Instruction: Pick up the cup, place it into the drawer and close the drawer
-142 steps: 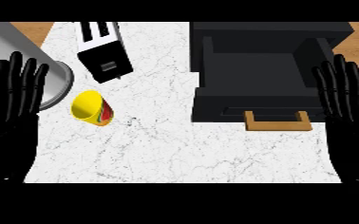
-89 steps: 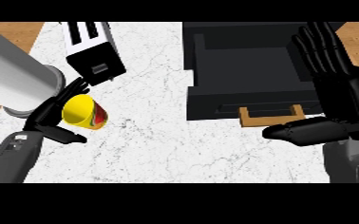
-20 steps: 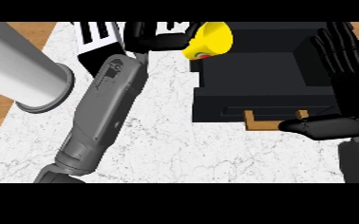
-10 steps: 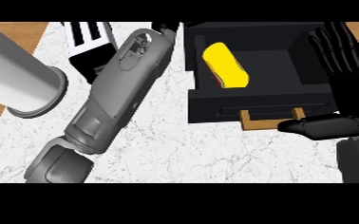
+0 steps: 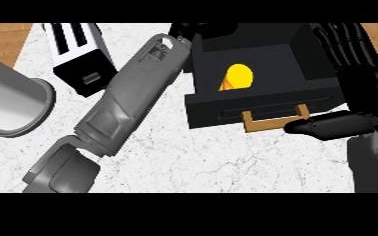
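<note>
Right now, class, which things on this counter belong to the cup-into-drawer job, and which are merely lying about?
Belong to the job:
yellow cup, lying inside the drawer
open black drawer
drawer handle
left hand
right hand

Just lying about:
toaster
grey pot

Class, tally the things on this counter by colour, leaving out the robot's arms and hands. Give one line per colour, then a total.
Yellow: 1, the cup
Black: 2, the drawer and the toaster
Grey: 1, the metal pot
Total: 4
</note>
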Controlling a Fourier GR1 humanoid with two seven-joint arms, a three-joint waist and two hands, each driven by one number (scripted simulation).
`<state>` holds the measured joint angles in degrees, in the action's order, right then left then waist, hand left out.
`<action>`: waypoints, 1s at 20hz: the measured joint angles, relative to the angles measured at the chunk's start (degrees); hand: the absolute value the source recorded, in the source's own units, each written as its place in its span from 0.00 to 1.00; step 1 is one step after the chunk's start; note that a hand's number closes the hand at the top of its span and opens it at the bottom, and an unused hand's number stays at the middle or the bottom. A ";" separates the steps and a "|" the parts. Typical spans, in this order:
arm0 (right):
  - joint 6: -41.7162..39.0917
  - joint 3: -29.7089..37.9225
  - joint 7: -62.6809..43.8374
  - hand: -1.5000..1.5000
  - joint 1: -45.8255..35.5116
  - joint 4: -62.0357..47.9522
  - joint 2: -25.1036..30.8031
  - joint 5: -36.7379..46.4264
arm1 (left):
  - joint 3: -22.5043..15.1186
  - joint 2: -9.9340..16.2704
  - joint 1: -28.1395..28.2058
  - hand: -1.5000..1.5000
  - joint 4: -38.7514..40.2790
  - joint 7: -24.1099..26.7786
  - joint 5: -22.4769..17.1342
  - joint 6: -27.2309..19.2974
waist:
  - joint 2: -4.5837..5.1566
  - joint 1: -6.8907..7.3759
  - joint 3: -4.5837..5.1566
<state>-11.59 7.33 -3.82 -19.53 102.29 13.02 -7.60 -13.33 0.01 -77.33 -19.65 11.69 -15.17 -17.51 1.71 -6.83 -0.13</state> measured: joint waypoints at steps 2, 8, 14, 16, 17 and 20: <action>-0.13 -0.62 -0.07 0.00 -1.11 -0.45 -0.25 0.04 | -2.07 0.00 0.36 1.00 1.07 -0.38 -0.56 1.01 | 0.31 -1.14 -0.01; -1.10 -1.89 -0.01 0.00 -2.54 -0.57 -0.62 -0.44 | -5.93 0.00 3.09 0.00 1.74 1.28 -3.13 2.00 | 0.83 -3.52 0.02; -6.47 -5.51 -0.16 1.00 -3.98 -1.30 -1.98 -5.28 | -5.03 0.00 4.69 0.00 -0.68 5.39 -9.03 2.43 | 1.38 -4.88 0.06; -9.67 -7.36 -0.37 1.00 -4.31 -1.36 -1.89 -7.38 | -4.38 0.00 4.77 0.00 -1.97 7.12 -11.27 3.08 | 1.31 -4.83 0.09; -11.33 -8.29 -0.59 1.00 -4.16 -1.37 -1.73 -8.42 | -4.04 -0.01 4.79 0.00 -2.60 8.11 -12.38 3.35 | 1.22 -4.73 0.10; -15.85 -11.37 -2.62 1.00 -3.85 -1.42 -0.20 -9.98 | -2.96 -0.01 4.86 0.00 -3.75 11.29 -15.43 2.92 | 0.96 -4.23 0.14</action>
<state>-27.44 -4.04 -6.44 -23.38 100.87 12.82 -17.58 -16.29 0.00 -72.47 -23.40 22.98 -30.60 -14.58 2.67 -11.06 0.01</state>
